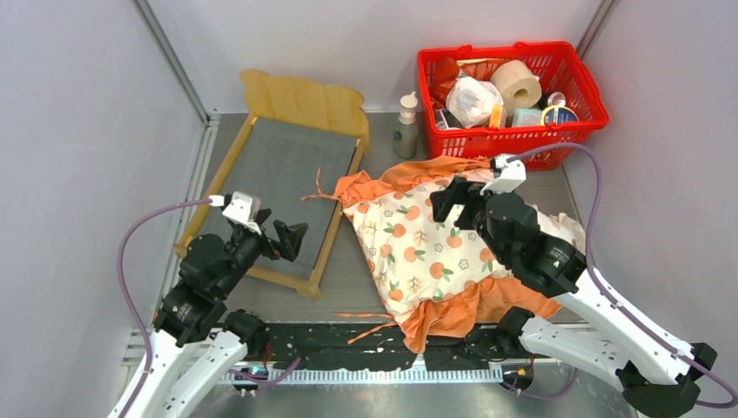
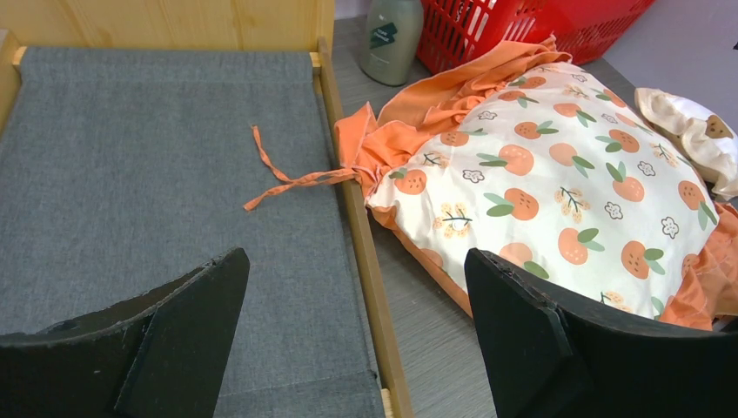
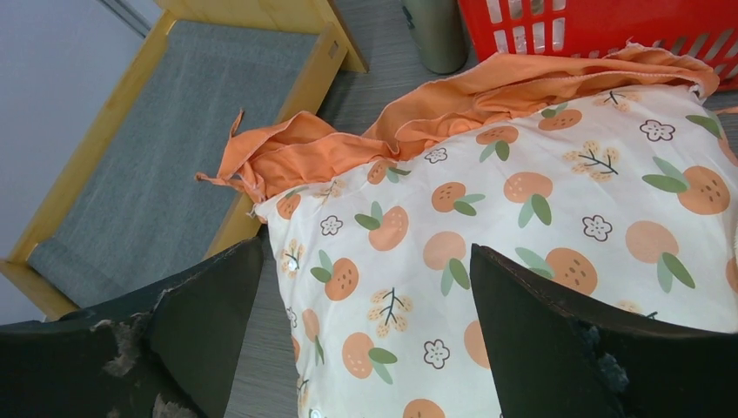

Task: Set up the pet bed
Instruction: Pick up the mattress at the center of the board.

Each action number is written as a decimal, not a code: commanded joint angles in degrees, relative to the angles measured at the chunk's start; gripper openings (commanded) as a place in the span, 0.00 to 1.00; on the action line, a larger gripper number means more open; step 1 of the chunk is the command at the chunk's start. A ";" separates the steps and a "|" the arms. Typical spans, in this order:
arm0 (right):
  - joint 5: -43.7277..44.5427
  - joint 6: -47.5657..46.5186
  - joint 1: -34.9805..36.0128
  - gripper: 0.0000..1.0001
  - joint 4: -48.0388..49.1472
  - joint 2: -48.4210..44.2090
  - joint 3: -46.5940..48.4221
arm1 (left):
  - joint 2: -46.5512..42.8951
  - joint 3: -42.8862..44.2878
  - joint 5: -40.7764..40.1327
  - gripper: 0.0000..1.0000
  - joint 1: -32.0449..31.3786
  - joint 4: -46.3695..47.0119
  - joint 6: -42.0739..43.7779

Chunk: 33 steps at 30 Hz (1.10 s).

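One pet bed (image 1: 278,174), one cushion (image 1: 418,248) (orange-ruffled)

No legible text or labels.

The grey table (image 1: 348,287) in front of my bases carried five items. The pet bed (image 1: 278,174) lay flat at the left, with its headboard toward the back wall. The cushion (image 1: 418,252) lay just beside it at centre, and one orange tie (image 2: 287,178) was draped over the bed's rail. A bottle (image 1: 405,128) stood upright beside the red basket (image 1: 522,144) at the back right. A small pillow (image 2: 696,131) lay at the cushion's right.
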 commanded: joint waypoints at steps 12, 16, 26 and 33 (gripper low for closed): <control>9.99 20.43 0.08 0.98 -7.54 1.75 -4.31 | 4.08 1.02 -5.30 0.99 0.20 -0.64 -2.39; 6.54 14.37 0.05 1.00 -7.25 8.89 -3.52 | 9.03 4.75 -5.88 0.99 0.21 -9.38 -4.39; 3.79 16.89 0.04 0.99 -6.41 31.27 -1.27 | 13.41 7.30 -15.12 0.99 0.25 -22.60 -10.31; 2.57 14.56 0.12 0.21 -3.94 36.23 -1.76 | 8.73 5.09 -17.81 0.99 0.25 -20.75 -9.26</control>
